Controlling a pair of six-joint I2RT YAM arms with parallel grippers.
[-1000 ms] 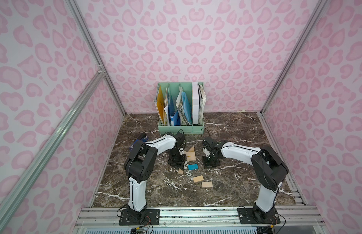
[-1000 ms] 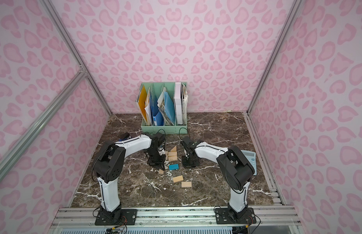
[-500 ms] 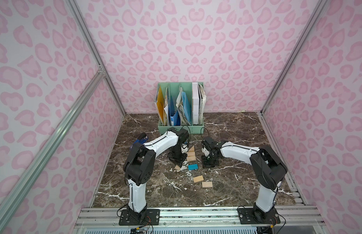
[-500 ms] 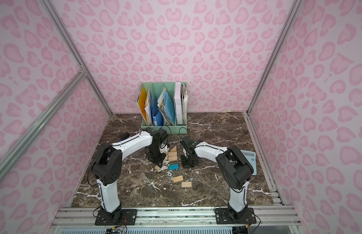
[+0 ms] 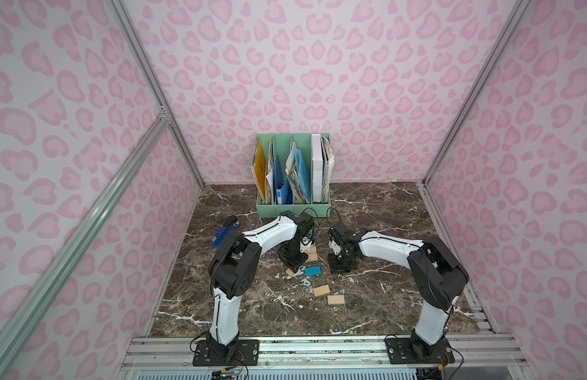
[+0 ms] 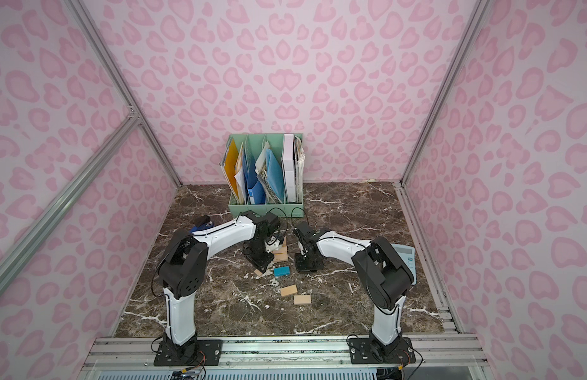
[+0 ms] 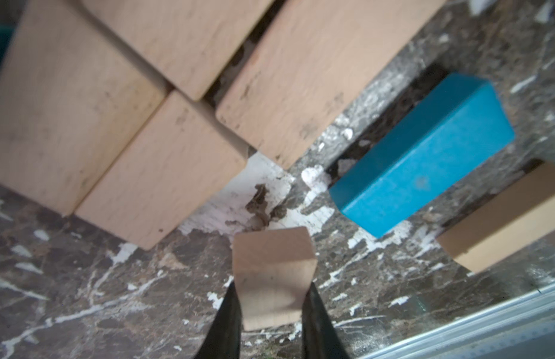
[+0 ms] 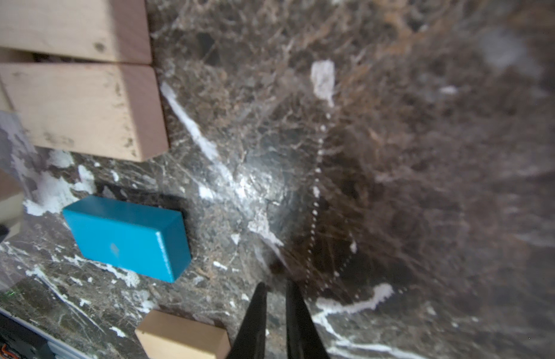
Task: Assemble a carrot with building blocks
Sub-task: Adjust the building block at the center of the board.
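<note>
Left tool [image 7: 271,293]: pinching a tan block [image 7: 273,258] across its width, with the block's far end standing clear of the jaws. I judge this grip leaves the free end able to be set against its neighbours.

The held block sits just off the near-left corner of the carrot body [image 7: 130,102] and is apart from it. I cannot tell whether it touches the tabletop [image 8: 394,155].

Carrot body: tan rectangles lying flat at the tabletop's centre between the two arms, edges touching except for one narrow seam.

Teal block [image 5: 313,270]: flat, just near of the body with a gap between them. I judge it not yet seated.

Two loose tan blocks [image 5: 321,290] lie nearer still, awaiting use.

Right tool [image 8: 276,284]: pressed nearly together and holding nothing, low over bare tabletop to the right of the teal block. I judge it is parked there to leave the left arm room.
</note>
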